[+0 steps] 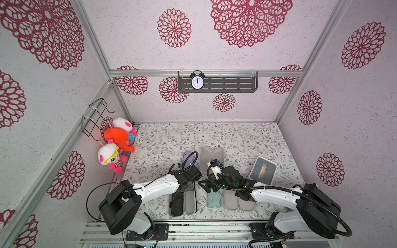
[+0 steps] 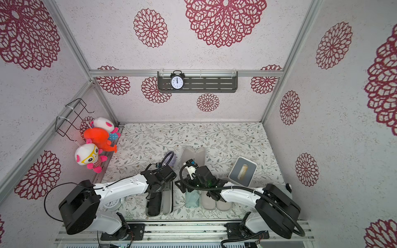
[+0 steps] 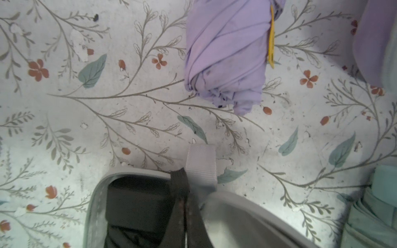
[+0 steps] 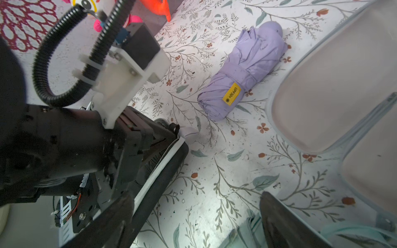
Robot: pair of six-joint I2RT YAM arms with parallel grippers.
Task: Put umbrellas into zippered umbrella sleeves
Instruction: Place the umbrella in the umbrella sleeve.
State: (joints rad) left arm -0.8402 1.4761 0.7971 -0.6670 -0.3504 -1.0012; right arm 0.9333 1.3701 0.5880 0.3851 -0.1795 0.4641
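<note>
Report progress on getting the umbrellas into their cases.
Done: the black umbrella lies in the open black case, not yet zipped. In hand: the left gripper is shut at that case's end, by its grey loop; what it pinches is unclear. The right gripper is open and empty. Remaining: the lilac umbrella and mint umbrella lie on the table beside the open lilac case and mint case.

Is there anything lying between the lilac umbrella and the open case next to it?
Nothing visible. In the right wrist view the lilac umbrella lies apart from the open case, and only bare floral table shows between them.
</note>
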